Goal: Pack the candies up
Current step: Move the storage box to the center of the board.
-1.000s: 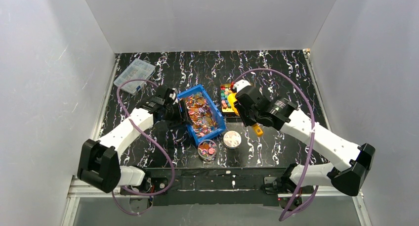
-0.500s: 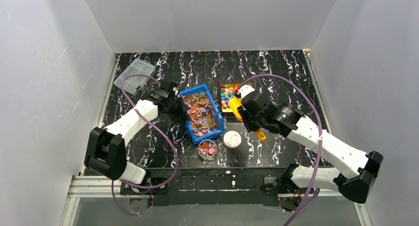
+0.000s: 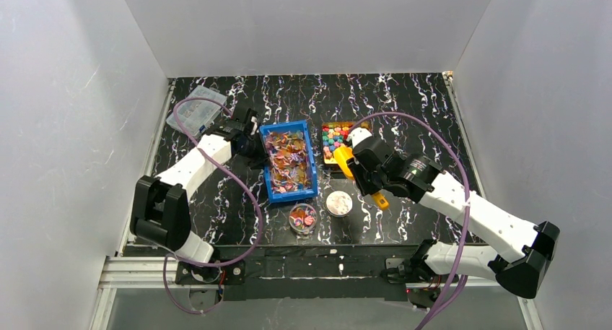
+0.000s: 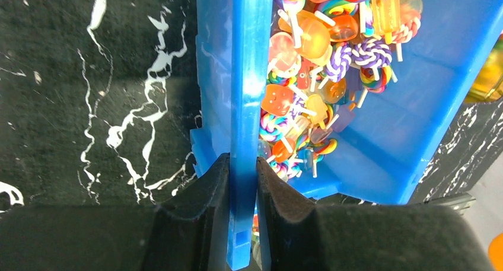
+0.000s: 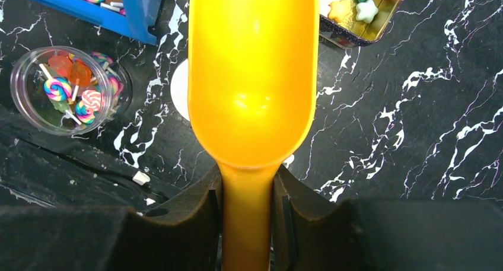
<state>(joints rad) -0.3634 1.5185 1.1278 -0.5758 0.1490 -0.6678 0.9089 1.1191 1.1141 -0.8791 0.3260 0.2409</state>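
Observation:
Orange, purple and rainbow lollipop candies fill a blue bin at the table's middle. My left gripper is shut on the bin's left wall, one finger outside and one inside next to the candies. My right gripper is shut on the handle of an empty orange scoop, held above the table right of the bin. A clear round cup with a few candies stands in front of the bin. More bright candies lie in a tin behind the scoop.
A white round lid lies right of the cup, partly hidden by the scoop in the right wrist view. A clear plastic compartment box sits at the back left. White walls close in the table on three sides.
My left gripper has shut on the bin's left wall and swung the bin from slanted to nearly straight, moving toward the back. The right arm with the scoop shifted slightly.

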